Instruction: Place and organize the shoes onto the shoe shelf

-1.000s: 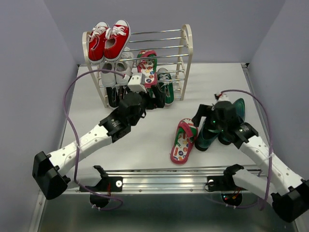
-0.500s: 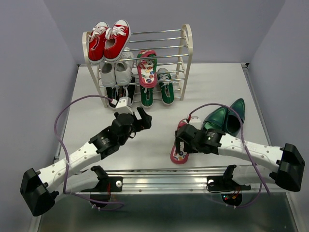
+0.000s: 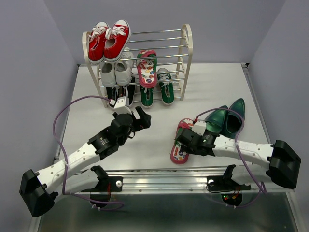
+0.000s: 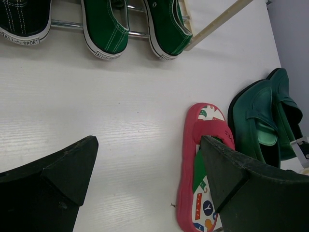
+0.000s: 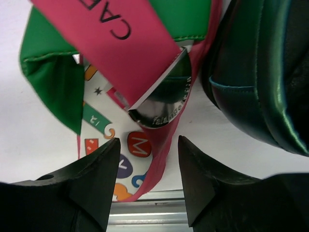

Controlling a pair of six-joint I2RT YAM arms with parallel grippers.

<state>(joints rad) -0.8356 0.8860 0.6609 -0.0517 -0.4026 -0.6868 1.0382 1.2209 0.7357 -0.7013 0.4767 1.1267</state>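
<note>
The shoe shelf (image 3: 186, 48) stands at the back. It holds a pair of green sneakers (image 3: 157, 92) (image 4: 104, 29) on the bottom tier and one red flip-flop (image 3: 147, 67) above them. The other flip-flop (image 3: 179, 145) (image 4: 203, 193) (image 5: 140, 145) lies on the table beside the dark-green heels (image 3: 227, 118) (image 4: 263, 121) (image 5: 260, 72). My right gripper (image 3: 186, 139) (image 5: 148, 159) hangs low over that flip-flop. Its jaws are partly closed astride the sole's pink right rim, with gaps on both sides. My left gripper (image 3: 134, 110) (image 4: 149, 159) is open over bare table between shelf and flip-flop.
Red sneakers (image 3: 108, 41) sit on the top tier, white sneakers (image 3: 116, 72) below them, and black ones (image 3: 116, 94) (image 4: 24, 21) at the bottom left. A metal rail (image 3: 169, 176) runs along the table's near edge, just in front of the right gripper.
My right gripper moved from the heels to the table flip-flop and its jaws narrowed around the rim. My left gripper pulled back from the shelf, then stayed put.
</note>
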